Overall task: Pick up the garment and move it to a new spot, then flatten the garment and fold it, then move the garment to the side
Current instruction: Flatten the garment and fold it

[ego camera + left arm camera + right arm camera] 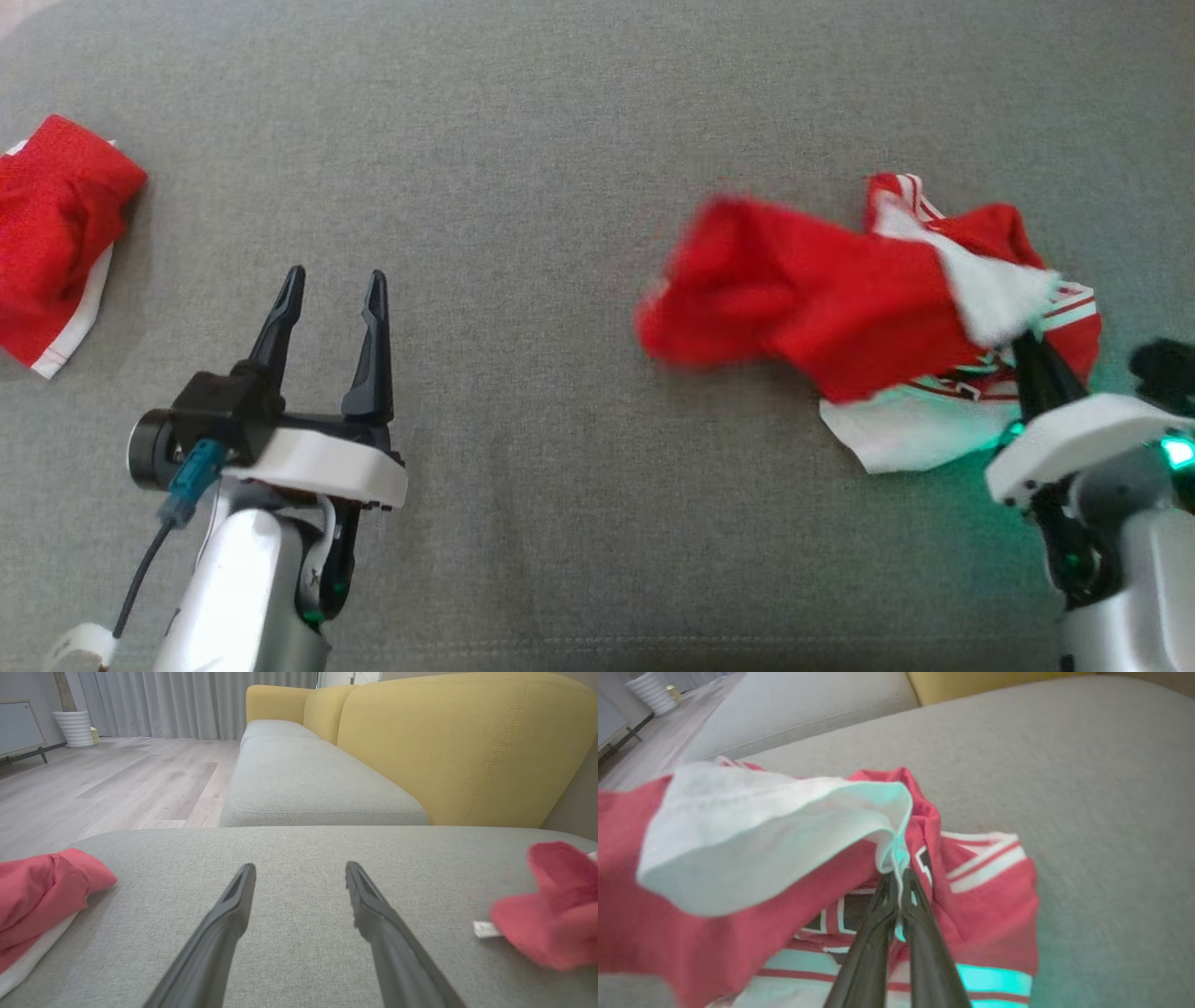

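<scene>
The garment (840, 299) is a crumpled red and white jersey at the right of the grey cushion (560, 140). Its red part stretches leftward and looks blurred. My right gripper (1025, 338) is shut on the white edge of the garment (784, 826), fingers pinched together with cloth between them at the right gripper's tips (896, 877). A red edge of the garment (551, 910) shows at the right of the left wrist view. My left gripper (331, 285) hovers open at the lower left, nothing between its fingers (233, 919).
A second red and white cloth (56, 233) lies bunched at the cushion's far left edge, also seen as the red cloth (42, 896) left of my left fingers. A yellow-backed sofa (420, 742) and wooden floor (117, 779) lie beyond.
</scene>
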Robot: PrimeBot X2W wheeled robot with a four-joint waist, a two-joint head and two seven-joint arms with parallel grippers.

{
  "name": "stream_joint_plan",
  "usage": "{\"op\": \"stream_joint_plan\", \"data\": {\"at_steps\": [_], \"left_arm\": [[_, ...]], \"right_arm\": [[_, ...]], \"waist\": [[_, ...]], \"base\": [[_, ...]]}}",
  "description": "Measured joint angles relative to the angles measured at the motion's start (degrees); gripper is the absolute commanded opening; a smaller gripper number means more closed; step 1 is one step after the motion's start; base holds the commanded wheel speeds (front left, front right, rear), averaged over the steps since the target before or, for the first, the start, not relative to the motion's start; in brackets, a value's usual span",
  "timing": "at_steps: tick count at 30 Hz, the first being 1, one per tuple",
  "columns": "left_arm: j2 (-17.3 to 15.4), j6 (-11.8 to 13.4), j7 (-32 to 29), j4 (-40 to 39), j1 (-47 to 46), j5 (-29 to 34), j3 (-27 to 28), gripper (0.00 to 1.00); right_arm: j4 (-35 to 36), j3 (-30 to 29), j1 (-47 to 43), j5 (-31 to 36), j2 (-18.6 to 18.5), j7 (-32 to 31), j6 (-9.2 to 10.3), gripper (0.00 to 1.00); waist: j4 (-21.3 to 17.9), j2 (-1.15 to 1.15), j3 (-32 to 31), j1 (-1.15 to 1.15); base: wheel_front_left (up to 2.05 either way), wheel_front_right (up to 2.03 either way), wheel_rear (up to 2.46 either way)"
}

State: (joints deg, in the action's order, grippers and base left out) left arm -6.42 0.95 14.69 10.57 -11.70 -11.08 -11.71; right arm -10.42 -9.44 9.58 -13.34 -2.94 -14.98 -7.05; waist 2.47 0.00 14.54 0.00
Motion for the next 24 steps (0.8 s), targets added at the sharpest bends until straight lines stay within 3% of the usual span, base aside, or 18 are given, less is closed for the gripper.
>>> {"op": "stream_joint_plan", "data": {"at_steps": [1,2,8,13,24], "left_arm": [[0.04,-0.01,0.00,0.01,0.00,0.00,0.01,1.00],[0.09,-0.02,0.00,0.04,0.00,0.01,0.03,1.00],[0.13,-0.21,0.00,0.51,0.07,0.43,0.49,1.00],[0.24,-0.21,0.00,0.65,1.42,0.53,1.03,1.00],[0.41,0.07,0.00,0.42,3.10,0.53,2.47,1.00]], "right_arm": [[-1.22,-0.88,0.09,-1.79,0.01,0.05,0.00,0.94],[-2.19,-1.49,0.15,-3.00,0.05,0.60,0.00,1.00],[-4.21,-1.78,0.36,-7.19,0.21,4.67,0.00,1.00],[1.07,0.97,-0.97,-8.56,0.24,8.84,0.00,1.00],[16.46,6.98,-6.55,6.28,0.25,15.79,0.00,1.00]], "waist": [[-0.01,0.00,0.01,0.00],[-0.02,0.00,-0.01,0.00],[-0.18,0.00,-0.71,0.00],[-0.41,0.00,-1.83,0.00],[-1.30,0.00,-4.13,0.00]], "base": [[0.00,0.00,0.00],[0.00,0.00,0.00],[0.00,0.00,0.00],[0.00,0.00,0.00],[0.00,0.00,0.00]]}}
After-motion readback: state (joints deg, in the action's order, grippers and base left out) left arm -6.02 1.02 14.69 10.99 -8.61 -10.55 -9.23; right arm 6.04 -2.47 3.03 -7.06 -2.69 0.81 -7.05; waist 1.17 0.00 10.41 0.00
